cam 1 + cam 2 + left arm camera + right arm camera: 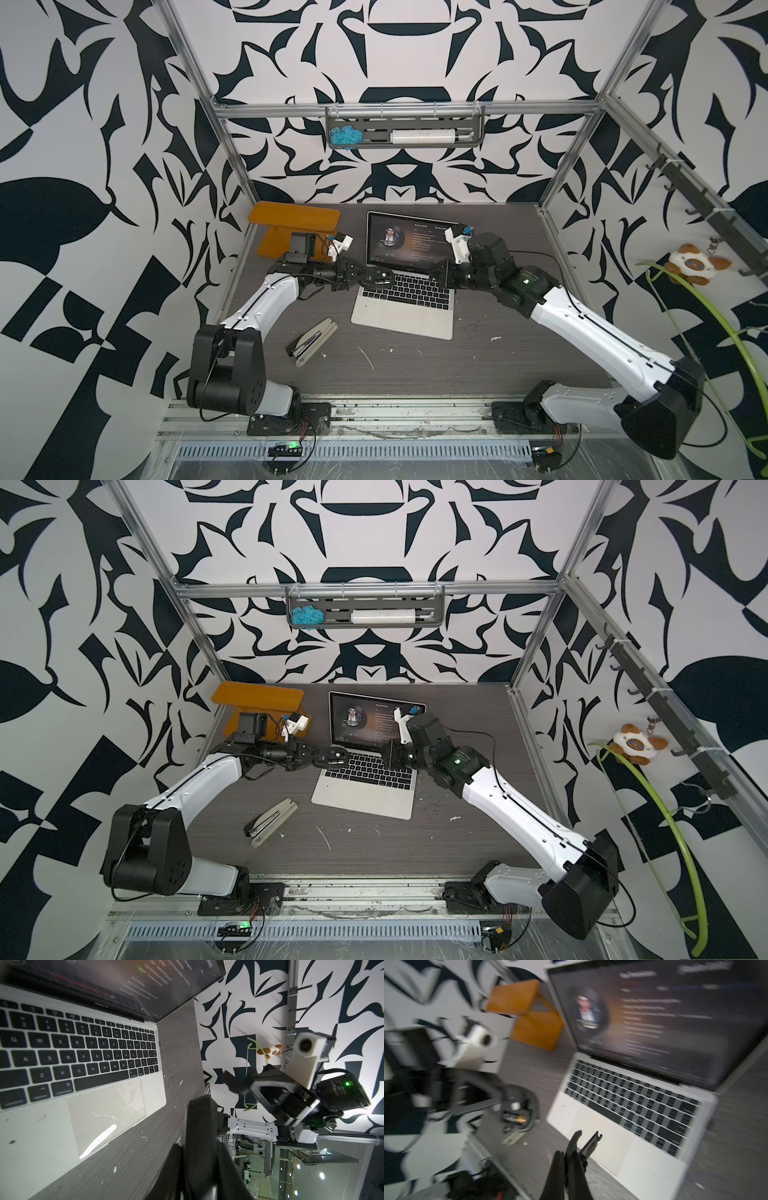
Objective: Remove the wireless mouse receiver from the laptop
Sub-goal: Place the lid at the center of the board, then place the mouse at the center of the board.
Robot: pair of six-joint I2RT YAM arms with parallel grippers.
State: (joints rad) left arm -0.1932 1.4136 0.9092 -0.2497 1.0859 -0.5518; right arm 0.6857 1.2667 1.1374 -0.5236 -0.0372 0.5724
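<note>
white left arm [266,297] outstretched, fingers [356,270] gripping mouse [381,277]

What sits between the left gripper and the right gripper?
The laptop keyboard, nothing else: in both top views the left gripper, holding the mouse, and the right gripper flank it.

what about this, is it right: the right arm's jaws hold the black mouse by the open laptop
No. The left arm's jaws hold the black mouse by the open laptop, not the right arm's. Both top views show it.
</note>
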